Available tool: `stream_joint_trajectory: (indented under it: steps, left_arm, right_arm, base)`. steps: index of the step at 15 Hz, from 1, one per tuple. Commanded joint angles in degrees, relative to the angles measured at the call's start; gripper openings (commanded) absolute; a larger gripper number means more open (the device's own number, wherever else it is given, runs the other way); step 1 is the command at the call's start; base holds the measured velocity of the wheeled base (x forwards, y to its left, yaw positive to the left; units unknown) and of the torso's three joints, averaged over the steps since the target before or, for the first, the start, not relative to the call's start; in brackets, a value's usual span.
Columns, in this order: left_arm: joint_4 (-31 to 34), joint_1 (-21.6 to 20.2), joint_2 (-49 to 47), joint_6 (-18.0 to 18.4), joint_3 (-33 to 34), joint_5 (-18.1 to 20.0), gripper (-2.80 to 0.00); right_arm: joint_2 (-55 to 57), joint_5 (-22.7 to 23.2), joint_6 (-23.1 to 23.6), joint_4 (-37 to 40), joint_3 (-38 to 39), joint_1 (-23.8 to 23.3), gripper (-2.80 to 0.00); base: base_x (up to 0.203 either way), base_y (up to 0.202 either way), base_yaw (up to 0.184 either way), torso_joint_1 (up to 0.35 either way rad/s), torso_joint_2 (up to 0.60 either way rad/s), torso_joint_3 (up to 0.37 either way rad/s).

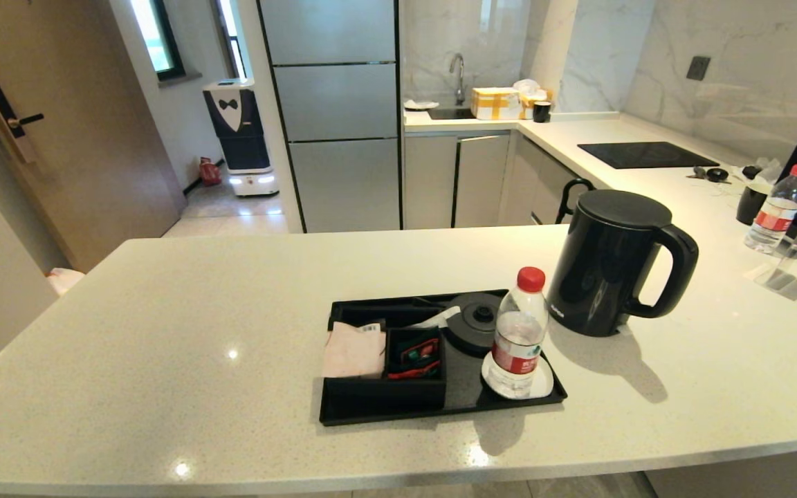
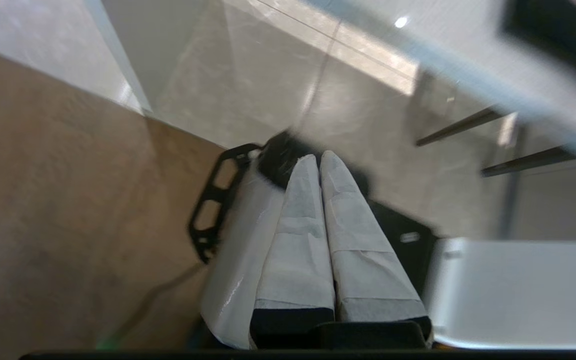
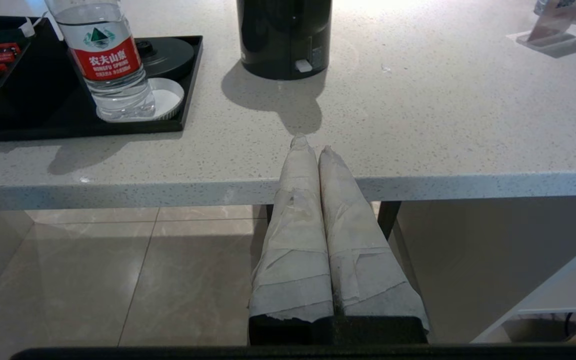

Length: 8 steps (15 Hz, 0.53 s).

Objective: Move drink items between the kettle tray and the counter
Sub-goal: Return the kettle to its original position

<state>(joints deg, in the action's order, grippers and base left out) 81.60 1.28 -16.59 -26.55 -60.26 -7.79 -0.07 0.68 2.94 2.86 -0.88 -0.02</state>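
The kettle (image 1: 609, 263) stands upright on the counter (image 1: 163, 346) at centre right of the head view, just right of the tray (image 1: 385, 404), with its handle turned to the right. The tray lies at lower centre. On its far part sits the round kettle base (image 1: 474, 319), bare. A water bottle (image 1: 519, 333) with a red cap stands on the white coaster (image 1: 542, 382) at the tray's near right corner. A pale pink sachet (image 1: 353, 349) lies in the left compartment, and beside it a smaller compartment holds red and green packets (image 1: 418, 353).

Neither arm shows in the head view. In its own wrist view, the left gripper (image 2: 319, 161) points down at the floor, its 2 wrapped fingers (image 2: 298, 235) pressed together and holding nothing. The right gripper (image 3: 312, 146) points nearly level at the counter's near edge, also closed and empty, facing the kettle.
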Motion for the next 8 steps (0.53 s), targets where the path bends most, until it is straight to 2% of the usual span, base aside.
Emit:
stream_joint_trajectory:
  steps: [1, 2, 3, 4, 7, 8]
  left_arm:
    - [0.2, -0.6, 8.2, 2.0, 5.3, -0.2, -2.80]
    - [-1.1, -0.8, 10.4, 4.4, 8.9, -0.3, -2.80]
    - [-6.9, -0.9, 12.0, 7.1, 14.4, -0.4, -2.80]
    - [-16.8, -0.9, 13.3, 9.7, 20.0, -0.5, -2.80]
    - [-55.5, -1.1, 15.1, 18.3, 43.3, -0.3, -2.80]
    - [-70.4, -1.1, 15.5, 21.4, 50.9, 0.3, -2.80]
  right_arm:
    - [0.1, 0.0, 0.1, 0.0, 0.0, 0.0, -2.80]
    - [0.1, 0.0, 0.0, 0.0, 0.0, 0.0, -2.80]
    - [0.1, 0.0, 0.0, 0.0, 0.0, 0.0, -2.80]
    - [0.1, 0.0, 0.0, 0.0, 0.0, 0.0, -2.80]
    - [0.1, 0.0, 0.0, 0.0, 0.0, 0.0, -2.80]
    - [0.1, 0.0, 0.0, 0.0, 0.0, 0.0, -2.80]
  base:
    - [0.000, 0.000, 0.000, 0.000, 0.00, 0.000]
    - [0.000, 0.000, 0.000, 0.000, 0.00, 0.000]
    - [0.000, 0.000, 0.000, 0.000, 0.00, 0.000]
    - [0.000, 0.000, 0.000, 0.000, 0.00, 0.000]
    - [0.000, 0.000, 0.000, 0.000, 0.00, 0.000]
    - [0.000, 0.000, 0.000, 0.000, 0.00, 0.000]
